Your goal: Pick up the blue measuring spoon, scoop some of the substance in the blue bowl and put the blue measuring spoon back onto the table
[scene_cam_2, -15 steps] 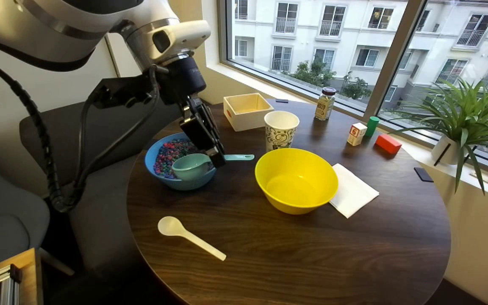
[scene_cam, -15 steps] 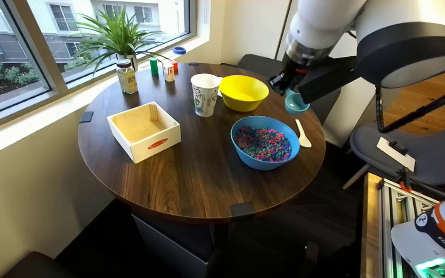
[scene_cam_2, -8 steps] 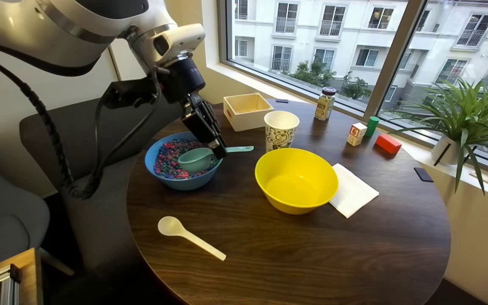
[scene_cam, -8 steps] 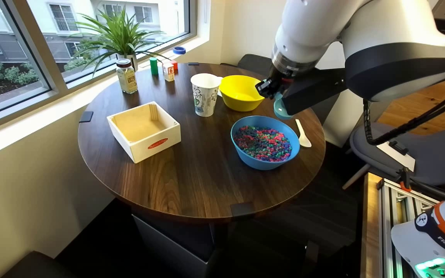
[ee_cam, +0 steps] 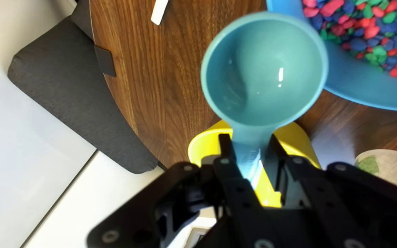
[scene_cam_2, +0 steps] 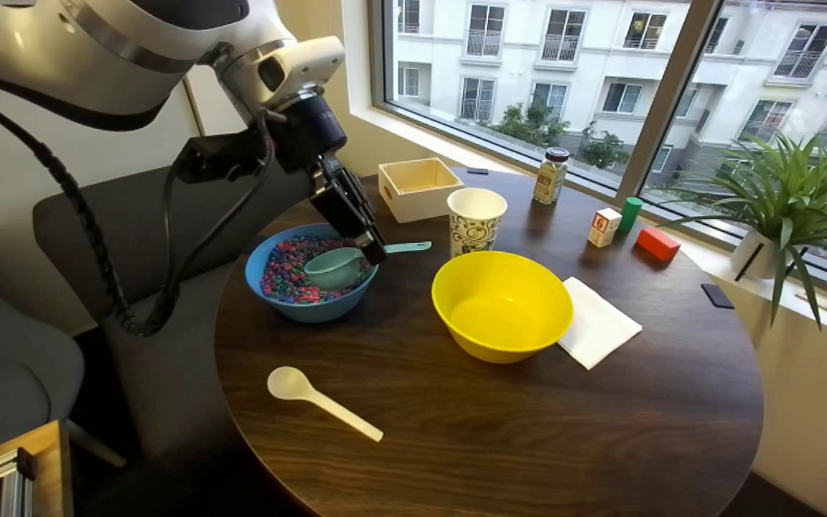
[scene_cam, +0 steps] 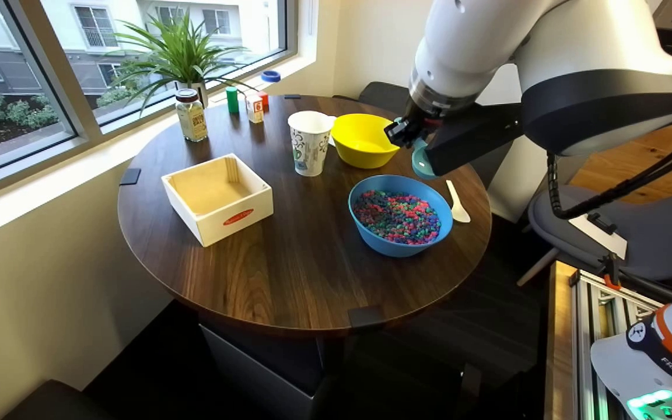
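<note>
Pick-up is done: the blue measuring spoon [ee_cam: 264,72] is off the desk [scene_cam: 289,268] & up in mid-air. Fingers [ee_cam: 228,156] are clenched on its handle, one each side, w/ the spoon's round end out clear of them.

Scoop prob. not done: the substance [scene_cam: 400,219] lies in the blue bowl [scene_cam: 395,249], & in the wrist view the spoon looks empty, just smooth inside walls. Left to do, as I judge it: get over the bowl, dip, lift a load, then put the spoon back on the desk. So early days, approx. one step of three.

Spoon pos.: above the desk, near the blue bowl. In the wrist view its round end overlaps the bowl's rim, but can't tell the height. Yellow bowl [scene_cam_2: 503,316] is off on the handle side in an exterior view; pale spoon [scene_cam_2: 324,402] lies on the desk, not in use.

Orient.: long axis roughly level in an exterior view, handle tip a bit higher. Handle runs thru the fingers & pokes out twd the paper cup [scene_cam_2: 476,224]; round end points the opp. way, twd the blue bowl. Mouth faces mostly up, so a dip will prob. need a tilt to get the lip down
</note>
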